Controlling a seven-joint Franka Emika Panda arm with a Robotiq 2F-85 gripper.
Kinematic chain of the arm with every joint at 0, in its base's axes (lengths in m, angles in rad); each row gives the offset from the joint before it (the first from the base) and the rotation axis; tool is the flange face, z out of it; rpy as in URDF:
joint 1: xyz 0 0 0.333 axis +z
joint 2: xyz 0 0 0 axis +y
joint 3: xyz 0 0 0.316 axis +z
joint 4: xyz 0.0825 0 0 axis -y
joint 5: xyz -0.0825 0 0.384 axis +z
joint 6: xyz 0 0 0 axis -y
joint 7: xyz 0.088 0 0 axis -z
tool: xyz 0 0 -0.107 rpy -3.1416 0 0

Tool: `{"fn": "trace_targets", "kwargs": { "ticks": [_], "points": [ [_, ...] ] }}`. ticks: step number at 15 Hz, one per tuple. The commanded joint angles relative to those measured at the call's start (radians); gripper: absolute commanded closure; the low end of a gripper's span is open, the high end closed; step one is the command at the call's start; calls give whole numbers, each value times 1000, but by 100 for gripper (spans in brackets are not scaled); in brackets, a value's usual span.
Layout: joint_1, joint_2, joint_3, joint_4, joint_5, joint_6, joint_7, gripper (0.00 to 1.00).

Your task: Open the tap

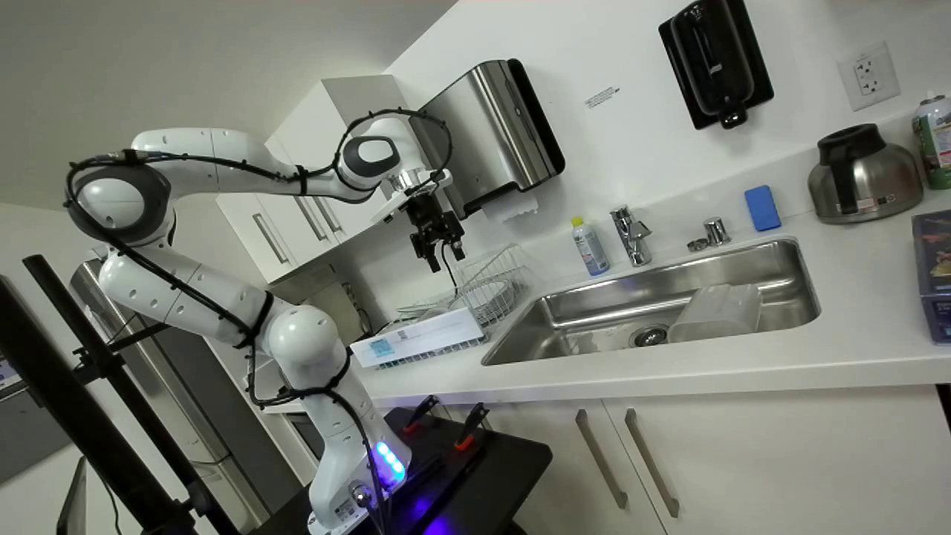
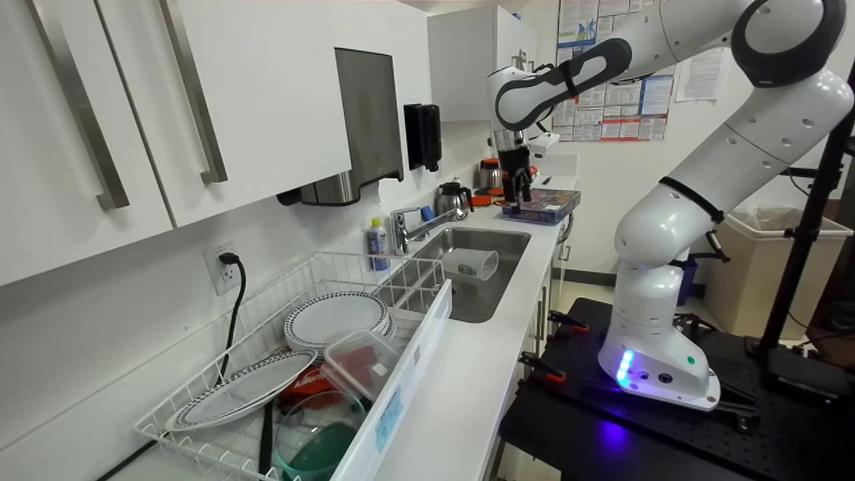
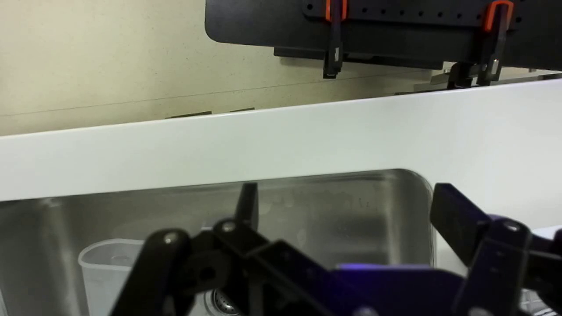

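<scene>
The tap [image 1: 631, 238] is a slim silvery faucet standing upright behind the sink [image 1: 602, 339]. In an exterior view the tap [image 2: 401, 232] has its spout reaching out toward the basin. My gripper [image 1: 444, 257] hangs pointing down, well above counter height and apart from the tap; it also shows in an exterior view [image 2: 518, 204]. In the wrist view the gripper [image 3: 344, 193] has its fingers wide apart with nothing between them, above the right end of the sink [image 3: 325, 210]. The tap is out of the wrist view.
A spray bottle [image 1: 591, 247] stands beside the tap. A steel towel dispenser [image 1: 487, 126] hangs on the wall near the gripper. A wire dish rack [image 2: 314, 257] holds plates. A clear plastic container [image 1: 717, 313] lies in the sink. A blue sponge [image 1: 762, 208] and a kettle [image 1: 865, 182] stand behind.
</scene>
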Motion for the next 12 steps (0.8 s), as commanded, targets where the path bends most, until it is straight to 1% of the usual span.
{"fn": "trace_targets", "kwargs": {
  "ticks": [1, 3, 6, 8, 10, 12],
  "points": [
    [5, 0, -4, 2, -2, -2, 2, 0],
    [-22, 37, -10, 21, 9, 61, 87, 0],
    [-58, 110, -54, 69, 38, 174, 165, 0],
    [-81, 176, -97, 103, 66, 276, 182, 0],
    [-98, 259, -142, 143, 116, 402, 183, 0],
    [-108, 349, -161, 178, 180, 515, 217, 0]
  ]
}}
